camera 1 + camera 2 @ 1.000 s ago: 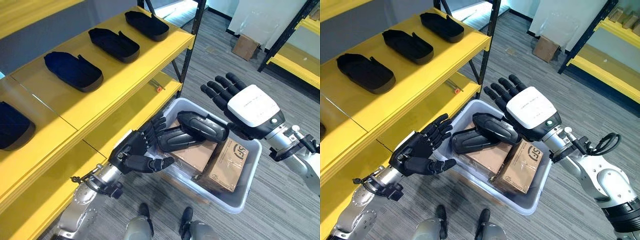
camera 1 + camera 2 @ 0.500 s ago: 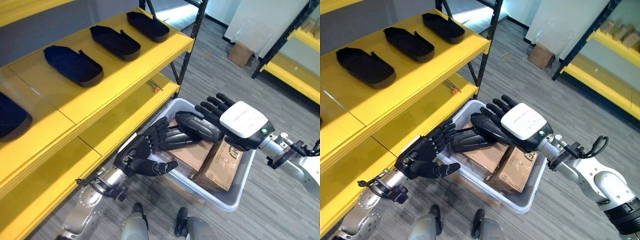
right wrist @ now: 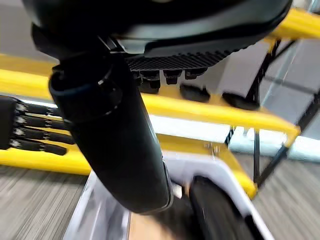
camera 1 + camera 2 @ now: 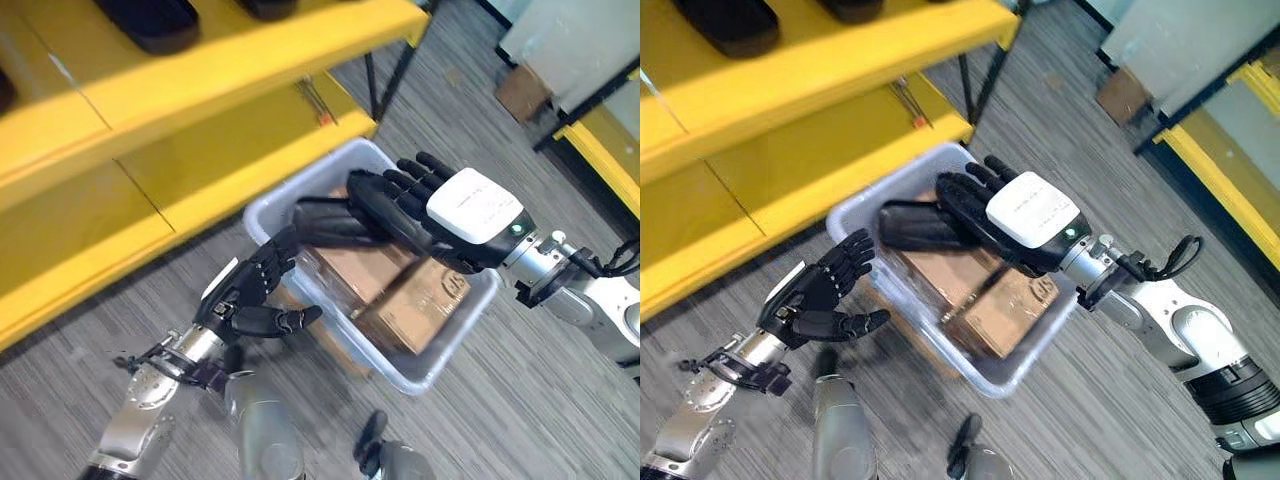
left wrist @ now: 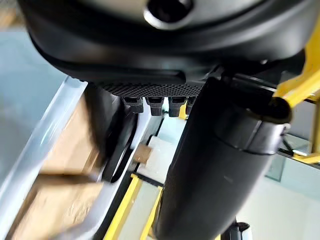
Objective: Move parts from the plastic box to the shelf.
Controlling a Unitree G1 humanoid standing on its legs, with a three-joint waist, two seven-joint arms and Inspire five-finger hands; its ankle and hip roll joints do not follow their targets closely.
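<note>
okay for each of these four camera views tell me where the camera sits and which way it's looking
Left eye view: on the head, looking down at the plastic box, left hand and right hand.
Right eye view: beside it, same scene, black part.
Left wrist view: on the left wrist, along its hand toward the cardboard boxes.
Right wrist view: on the right wrist, toward the yellow shelf.
All share the box.

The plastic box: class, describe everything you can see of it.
The plastic box is a pale, translucent grey-white tub with rounded corners and a rolled rim, standing open on the striped floor beside the yellow shelf. It holds brown cardboard boxes with black parts on top. The right hand hovers open above those parts; the left hand waits at its near rim.
</note>
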